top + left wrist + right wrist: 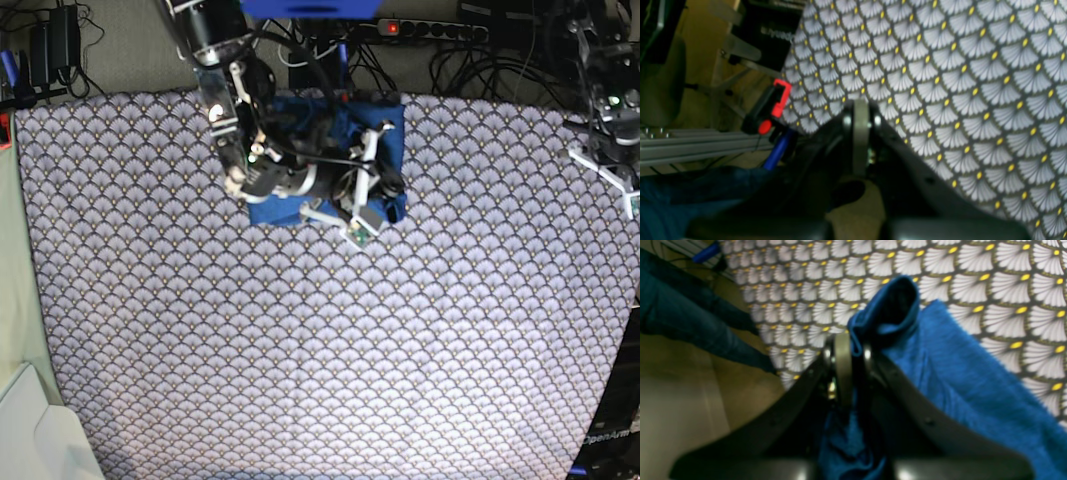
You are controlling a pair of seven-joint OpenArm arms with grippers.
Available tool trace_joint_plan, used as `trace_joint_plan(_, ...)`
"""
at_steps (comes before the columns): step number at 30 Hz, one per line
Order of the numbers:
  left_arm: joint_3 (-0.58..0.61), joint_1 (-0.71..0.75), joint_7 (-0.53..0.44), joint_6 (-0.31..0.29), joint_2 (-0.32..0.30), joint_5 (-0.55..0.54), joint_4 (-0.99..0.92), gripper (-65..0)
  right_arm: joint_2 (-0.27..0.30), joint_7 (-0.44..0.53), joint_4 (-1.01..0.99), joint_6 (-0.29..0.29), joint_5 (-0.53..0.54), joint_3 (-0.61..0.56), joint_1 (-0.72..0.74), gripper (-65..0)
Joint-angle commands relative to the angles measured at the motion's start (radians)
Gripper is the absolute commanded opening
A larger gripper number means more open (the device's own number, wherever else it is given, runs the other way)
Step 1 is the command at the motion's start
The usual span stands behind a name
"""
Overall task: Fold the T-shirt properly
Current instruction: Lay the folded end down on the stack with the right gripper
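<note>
The T-shirt [385, 130] is a medium-blue bundle lying at the back middle of the scallop-patterned tablecloth [320, 340]. My right gripper [390, 188] is over the bundle's right edge. In the right wrist view the right gripper [850, 346] is shut on a raised fold of the T-shirt [957, 373], which spreads out to the right on the cloth. My left gripper [612, 140] is at the table's far right back corner, away from the T-shirt. In the left wrist view the left gripper [860, 110] has its jaws together with nothing between them, above the tablecloth's edge [973, 83].
A power strip and cables [420, 30] run behind the table. A red and black clamp [768, 106] and an aluminium rail [690, 146] sit past the table edge by the left gripper. A dark blue-green cloth shape [673, 306] lies off the table. A white object [40, 440] is at the front left.
</note>
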Motion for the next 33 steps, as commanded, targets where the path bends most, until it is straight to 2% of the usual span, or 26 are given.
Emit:
trace_joint_plan(1,-0.008,-0.001,-0.013,0.003,-0.012,0.01,0.019,-64.9,-0.01,0.023,0.006,0.003,0.025,-0.002,0.015,-64.9)
trace_joint_plan(3,-0.008,-0.001,-0.013,0.003,-0.012,0.01,0.019,-64.9,-0.01,0.022,-0.013,0.003,0.023,-0.004,0.024,-64.2)
trace_joint_plan(5,-0.008,0.001,-0.013,0.003,0.004,0.01,0.019,-64.9,-0.01,0.02,-0.025,0.003,0.023,-0.005,0.026,-60.5)
trace_joint_plan(12,-0.008,0.016,-0.013,0.003,0.027,0.01,0.033,-64.9,-0.01,0.017,-0.019,0.003,0.025,-0.007,0.031,-37.4)
trace_joint_plan(15,-0.008,0.018,-0.013,0.003,0.027,0.01,0.033,-64.9,-0.01,0.022,-0.019,0.008,0.025,-0.005,0.031,-31.7)
trace_joint_plan(19,-0.008,0.018,-0.013,0.003,0.027,0.01,0.033,-64.9,-0.01,0.019,-0.014,0.008,0.026,-0.01,0.029,-31.5)
trace_joint_plan(26,-0.005,0.018,-0.013,0.003,0.029,0.01,0.027,-64.9,-0.01,0.013,0.142,0.008,0.023,-0.013,0.008,-31.5)
trace_joint_plan(33,0.003,0.019,-0.012,-0.001,0.057,0.01,0.025,-64.7,0.037,0.013,0.25,0.005,0.023,-0.015,-0.039,-31.4)
